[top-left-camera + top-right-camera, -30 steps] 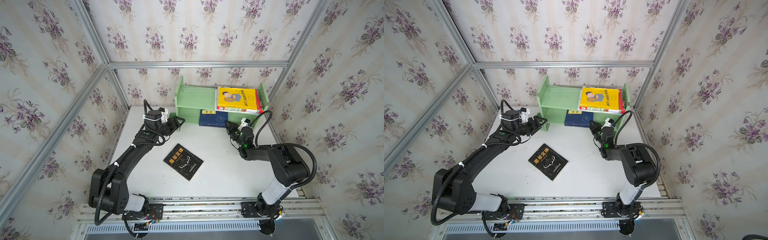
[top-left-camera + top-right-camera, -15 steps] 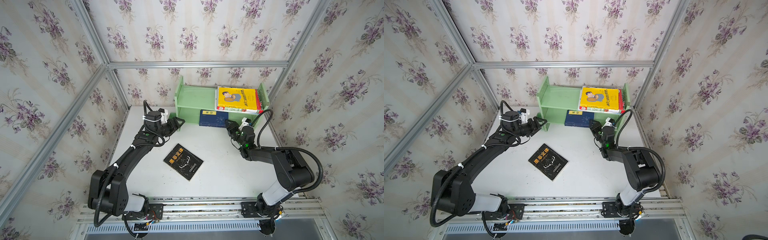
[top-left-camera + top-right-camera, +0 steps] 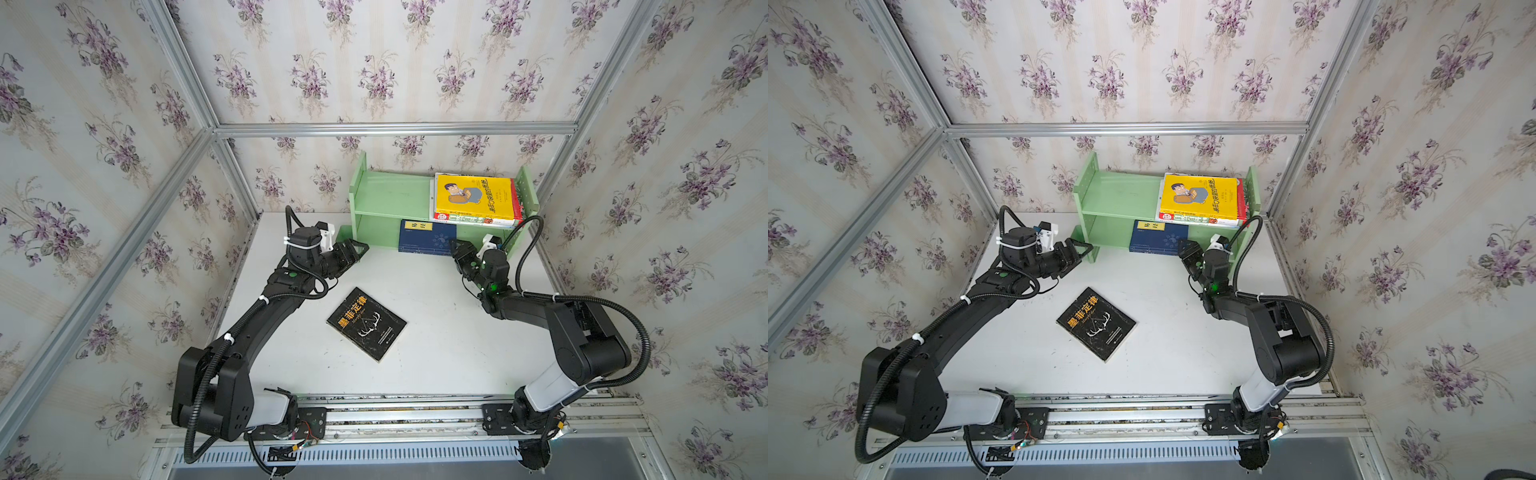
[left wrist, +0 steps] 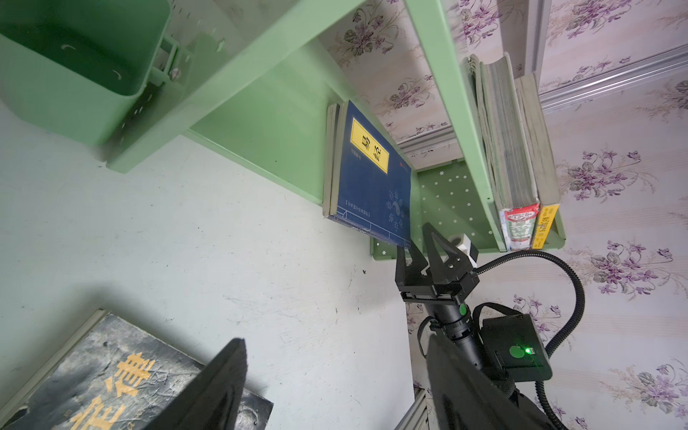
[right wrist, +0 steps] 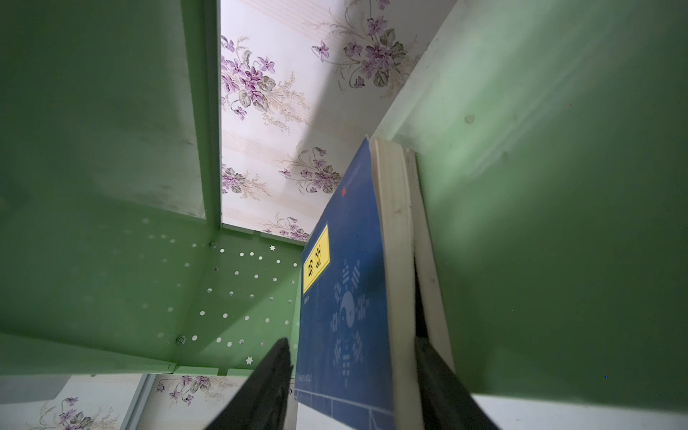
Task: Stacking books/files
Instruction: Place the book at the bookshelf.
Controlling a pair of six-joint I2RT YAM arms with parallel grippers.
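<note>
The navy book [image 3: 428, 237] with the yellow label lies flat in the lower bay of the green shelf [image 3: 386, 195]. It sits on a second volume whose pale page edges show just beneath it in the right wrist view. A second ago the right gripper [image 3: 459, 249] was pinched shut at the book's near corner. Now its fingers have parted and straddle that corner, one on the cover side and one slipped in between the two page blocks. I'd say the book has just been let go and that piece of the stacking is done. The arm only has to back out straight so that the lower finger doesn't drag the book out with it.

On the upper board a yellow book [image 3: 473, 197] with a cartoon man tops a small pile at the right end. The black book [image 3: 366, 323] with the orange title lies askew on the white table [image 3: 449, 345], well apart from the shelf and still unshelved. The left gripper [image 3: 357, 248] hangs by the shelf's left post, fingers wide and empty. The low upper board and the right arm's looping cable crowd that bay.
</note>
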